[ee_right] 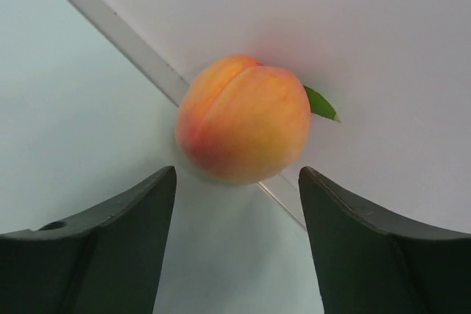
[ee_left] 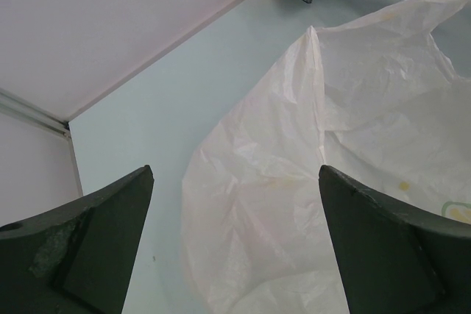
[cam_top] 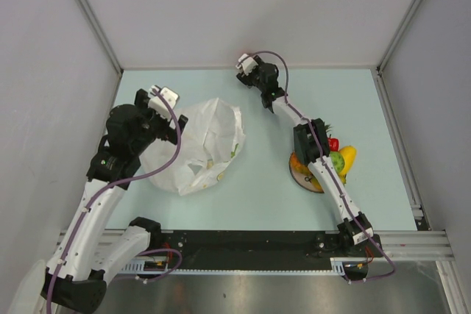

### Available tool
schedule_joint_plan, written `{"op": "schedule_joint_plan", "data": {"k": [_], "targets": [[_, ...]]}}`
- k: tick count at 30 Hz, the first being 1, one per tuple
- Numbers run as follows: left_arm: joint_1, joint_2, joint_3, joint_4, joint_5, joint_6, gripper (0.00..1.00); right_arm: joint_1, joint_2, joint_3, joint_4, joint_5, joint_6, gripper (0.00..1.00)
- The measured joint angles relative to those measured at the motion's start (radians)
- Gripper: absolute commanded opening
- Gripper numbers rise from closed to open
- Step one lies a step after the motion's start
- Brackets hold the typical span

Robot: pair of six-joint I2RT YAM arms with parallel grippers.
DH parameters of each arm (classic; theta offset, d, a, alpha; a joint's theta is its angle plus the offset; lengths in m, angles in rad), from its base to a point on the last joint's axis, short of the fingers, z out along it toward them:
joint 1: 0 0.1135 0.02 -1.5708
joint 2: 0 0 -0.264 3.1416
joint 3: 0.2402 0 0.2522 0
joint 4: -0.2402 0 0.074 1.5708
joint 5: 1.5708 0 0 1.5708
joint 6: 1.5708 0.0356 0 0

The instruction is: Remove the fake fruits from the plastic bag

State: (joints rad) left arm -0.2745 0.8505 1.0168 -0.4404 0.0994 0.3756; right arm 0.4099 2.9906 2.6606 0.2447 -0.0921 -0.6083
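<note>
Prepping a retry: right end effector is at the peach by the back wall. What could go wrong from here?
1. The round pink-orange plastic peach sits at the back wall, ahead of the open right end effector; closing may catch only its near side and squirt it along the wall.
2. Pushing further in could jam the fingertips into that wall.
3. That arm crosses above the round white plate of plastic fruits; retracting low could knock them.

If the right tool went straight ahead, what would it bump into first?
Most likely the peach, sitting straight ahead of the right tool, by the back wall. How far off it is, I can't tell.
</note>
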Motion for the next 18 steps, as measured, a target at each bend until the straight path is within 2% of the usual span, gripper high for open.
{"op": "schedule_joint_plan", "data": {"k": [7,9,10,11,13,18], "targets": [[0.001,0.000,-0.016,0.005,0.001,0.000,1.00,-0.002,0.000,-0.002,-0.046,-0.084,-0.090,0.47],[0.001,0.000,-0.016,0.005,0.001,0.000,1.00,-0.002,0.000,-0.011,-0.043,-0.119,-0.119,0.37],[0.001,0.000,-0.016,0.005,0.002,0.000,1.00,-0.002,0.000,-0.018,-0.036,-0.137,-0.132,0.31],[0.001,0.002,-0.016,0.005,0.002,0.000,1.00,-0.002,0.000,-0.030,-0.026,-0.156,-0.143,0.17],[0.001,0.006,-0.016,0.005,0.006,0.000,1.00,-0.001,0.000,-0.067,0.009,-0.189,-0.165,0.00],[0.002,0.030,-0.016,0.004,0.008,0.000,1.00,0.001,-0.029,-0.207,0.189,-0.238,-0.216,0.00]]}}
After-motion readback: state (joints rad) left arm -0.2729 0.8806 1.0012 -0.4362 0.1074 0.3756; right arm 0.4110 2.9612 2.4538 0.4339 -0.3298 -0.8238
